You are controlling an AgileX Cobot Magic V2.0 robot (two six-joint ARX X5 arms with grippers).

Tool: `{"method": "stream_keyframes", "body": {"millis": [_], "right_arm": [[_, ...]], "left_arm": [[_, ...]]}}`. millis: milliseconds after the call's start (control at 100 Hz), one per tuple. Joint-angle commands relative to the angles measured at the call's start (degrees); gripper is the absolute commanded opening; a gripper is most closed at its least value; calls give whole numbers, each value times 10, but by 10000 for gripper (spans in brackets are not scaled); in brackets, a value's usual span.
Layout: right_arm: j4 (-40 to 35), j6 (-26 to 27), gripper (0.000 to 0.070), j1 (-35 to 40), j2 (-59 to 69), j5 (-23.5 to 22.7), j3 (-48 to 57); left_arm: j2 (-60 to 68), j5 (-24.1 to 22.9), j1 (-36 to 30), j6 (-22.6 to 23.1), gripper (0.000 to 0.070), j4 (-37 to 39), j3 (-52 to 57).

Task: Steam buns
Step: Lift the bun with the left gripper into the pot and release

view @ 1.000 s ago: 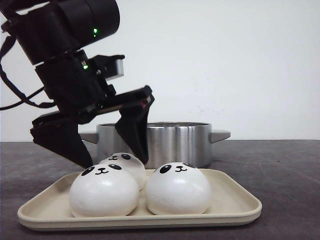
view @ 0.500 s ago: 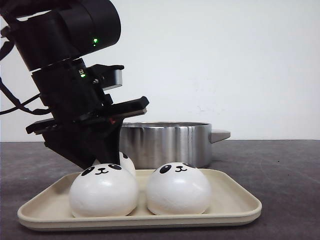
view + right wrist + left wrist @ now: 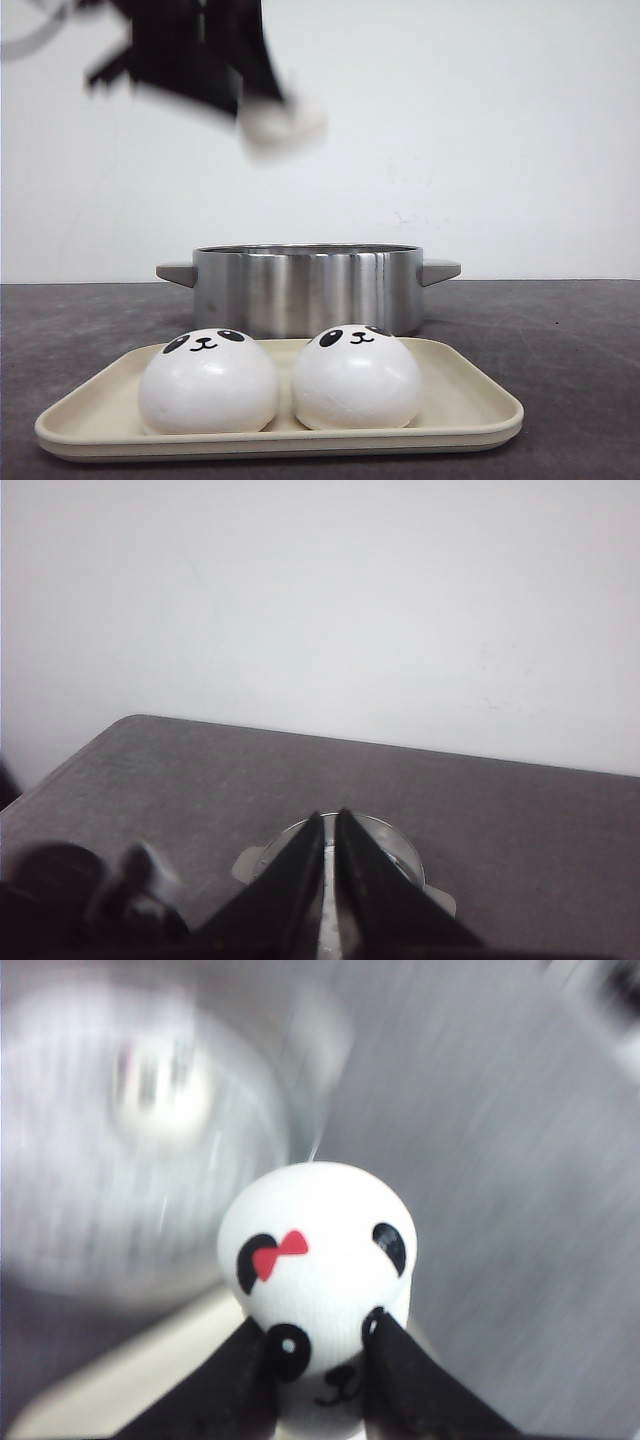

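Note:
Two white panda-faced buns (image 3: 208, 382) (image 3: 357, 377) sit side by side on the beige tray (image 3: 470, 405) at the front. A third bun (image 3: 318, 1250), with a red bow by one ear, hangs high in the air, and my left gripper (image 3: 320, 1355) is shut on its lower half. In the front view that bun (image 3: 288, 124) and the left gripper (image 3: 262, 100) are a blur at the upper left, above the steel pot (image 3: 308, 288). My right gripper (image 3: 330, 822) is shut and empty, held high and well back from the pot (image 3: 403, 857); it is out of the front view.
The two-handled pot stands just behind the tray on a dark grey table (image 3: 560, 340). A white wall rises behind the table. In the right wrist view the left arm (image 3: 70, 890) shows as a dark blur beside the pot.
My left gripper shut on the rear bun on the tray and rose fast with it, up and slightly right. The other two buns have not moved.

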Motion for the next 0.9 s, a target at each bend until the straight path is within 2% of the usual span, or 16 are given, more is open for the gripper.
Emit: {"method": "stream_keyframes", "body": {"millis": [0,220,580,890], "right_arm": [[-33,9,10,2,9,4,10],[-33,9,10,2,16,23,10],[-34,8,10,2,26,23,10],[-34,12,10,2,26,24,10]], "left_arm": [[11,-2,2,-3,1,4,26],[63,-1,58,3,1,-16,122],[267,3,131,2,1,-71,273],[389,-3,145,4,1,-23,291]]}}
